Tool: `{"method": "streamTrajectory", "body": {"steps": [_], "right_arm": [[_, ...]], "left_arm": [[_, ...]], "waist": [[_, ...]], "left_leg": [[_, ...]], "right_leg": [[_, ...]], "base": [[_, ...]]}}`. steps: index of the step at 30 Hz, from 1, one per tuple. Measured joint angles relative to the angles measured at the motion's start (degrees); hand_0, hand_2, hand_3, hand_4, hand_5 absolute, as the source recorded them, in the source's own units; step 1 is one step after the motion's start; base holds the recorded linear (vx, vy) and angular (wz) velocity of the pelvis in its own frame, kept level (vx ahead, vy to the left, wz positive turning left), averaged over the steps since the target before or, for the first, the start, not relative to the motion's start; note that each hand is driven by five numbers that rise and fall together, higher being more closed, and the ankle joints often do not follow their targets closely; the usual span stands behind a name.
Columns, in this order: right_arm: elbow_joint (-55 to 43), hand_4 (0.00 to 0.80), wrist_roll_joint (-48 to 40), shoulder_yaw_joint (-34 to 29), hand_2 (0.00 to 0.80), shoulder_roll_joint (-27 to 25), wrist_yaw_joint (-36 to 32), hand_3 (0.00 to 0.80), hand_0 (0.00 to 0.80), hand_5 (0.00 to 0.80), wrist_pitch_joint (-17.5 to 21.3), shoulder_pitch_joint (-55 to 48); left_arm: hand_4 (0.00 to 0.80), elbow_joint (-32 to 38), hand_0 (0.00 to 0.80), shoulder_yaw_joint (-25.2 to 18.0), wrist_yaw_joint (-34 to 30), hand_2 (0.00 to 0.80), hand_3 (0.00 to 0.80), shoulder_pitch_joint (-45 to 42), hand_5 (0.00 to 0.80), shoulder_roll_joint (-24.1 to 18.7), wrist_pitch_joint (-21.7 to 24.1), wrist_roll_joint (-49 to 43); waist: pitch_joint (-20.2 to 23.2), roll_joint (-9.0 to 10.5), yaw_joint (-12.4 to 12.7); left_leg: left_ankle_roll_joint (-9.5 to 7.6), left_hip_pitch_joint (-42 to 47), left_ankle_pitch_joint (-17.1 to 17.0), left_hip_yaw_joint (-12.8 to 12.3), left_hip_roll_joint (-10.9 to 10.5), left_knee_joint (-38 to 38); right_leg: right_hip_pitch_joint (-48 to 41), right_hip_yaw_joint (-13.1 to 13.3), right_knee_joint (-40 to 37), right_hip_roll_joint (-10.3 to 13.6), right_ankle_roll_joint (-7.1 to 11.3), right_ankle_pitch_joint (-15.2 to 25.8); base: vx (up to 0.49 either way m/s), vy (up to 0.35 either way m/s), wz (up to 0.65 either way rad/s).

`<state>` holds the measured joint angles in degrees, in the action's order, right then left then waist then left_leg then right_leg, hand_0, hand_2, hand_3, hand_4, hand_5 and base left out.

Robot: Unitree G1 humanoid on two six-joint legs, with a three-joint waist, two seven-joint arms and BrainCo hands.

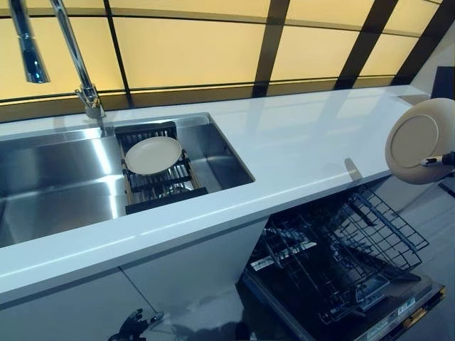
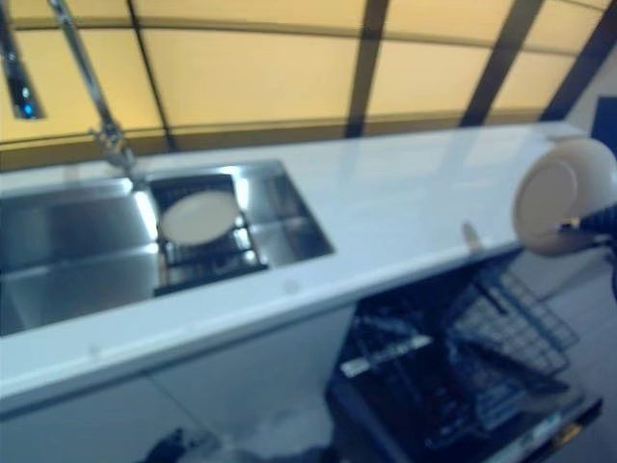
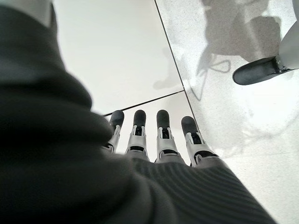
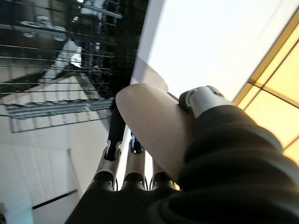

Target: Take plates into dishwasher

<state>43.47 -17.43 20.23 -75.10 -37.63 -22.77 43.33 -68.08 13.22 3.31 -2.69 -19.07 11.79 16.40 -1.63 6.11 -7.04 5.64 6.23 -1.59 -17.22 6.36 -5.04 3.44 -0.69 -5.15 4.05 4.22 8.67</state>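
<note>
A cream plate point(image 1: 418, 141) is held on edge in my right hand point(image 1: 443, 160) at the far right, above the open dishwasher's pulled-out wire rack point(image 1: 340, 250). In the right wrist view my thumb and fingers point(image 4: 125, 158) pinch this plate point(image 4: 148, 115) over the rack point(image 4: 51, 51). A second cream plate point(image 1: 153, 155) lies flat on a dark drying rack point(image 1: 162, 186) in the steel sink point(image 1: 57, 186). My left hand point(image 3: 149, 140) hangs low by the white cabinet front with straight fingers and holds nothing.
A white counter point(image 1: 298, 142) runs from the sink to the right, with the dishwasher below its right end. A chrome tap point(image 1: 79, 64) stands behind the sink. A yellow panelled wall backs the counter.
</note>
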Motion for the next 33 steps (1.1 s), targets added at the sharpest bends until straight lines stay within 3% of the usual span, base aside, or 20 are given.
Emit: {"method": "streamTrajectory", "body": {"steps": [10, 20, 33], "right_arm": [[-5.18, 0.8, 3.61, -8.39, 0.8, -0.39, -4.74, 0.8, 0.8, 0.8, 1.46, -12.66], [-9.83, 0.8, 8.58, -9.66, 0.8, 0.27, -8.32, 0.8, 0.8, 0.8, 4.19, -20.24], [-9.8, 0.8, 15.13, -8.19, 0.8, 10.33, -7.97, 0.8, 0.8, 0.8, 7.2, -21.58]], "left_arm": [[0.0, 0.02, 0.0, -1.01, -1.02, 0.0, 0.0, 1.71, 0.0, 0.35, -0.17, -2.14], [0.0, 0.01, 0.0, -1.11, -1.03, 0.0, 0.0, 2.47, 0.0, 0.5, -0.26, -2.15], [0.0, -0.01, 0.0, -1.45, -1.06, 0.0, 0.0, 3.07, 0.0, 0.62, -0.3, -2.53]], "waist": [[-1.21, -0.59, -1.97], [-1.98, -0.94, -3.07], [-2.46, -1.56, -2.51]], "left_leg": [[-0.09, 0.13, 0.57, -1.25, -0.12, -0.06], [-0.18, 0.14, 0.76, -1.47, -0.24, -0.07], [-0.18, 0.12, 0.76, -1.27, -0.19, -0.02]], "right_leg": [[0.49, 0.87, 0.0, -0.09, -0.02, 0.01], [0.63, 1.48, -0.01, -0.04, -0.03, 0.02], [0.64, 1.17, -0.01, 0.1, -0.05, 0.03]], "base": [[-0.016, 0.0, -0.05], [-0.004, -0.001, -0.01], [0.0, 0.0, 0.0]]}}
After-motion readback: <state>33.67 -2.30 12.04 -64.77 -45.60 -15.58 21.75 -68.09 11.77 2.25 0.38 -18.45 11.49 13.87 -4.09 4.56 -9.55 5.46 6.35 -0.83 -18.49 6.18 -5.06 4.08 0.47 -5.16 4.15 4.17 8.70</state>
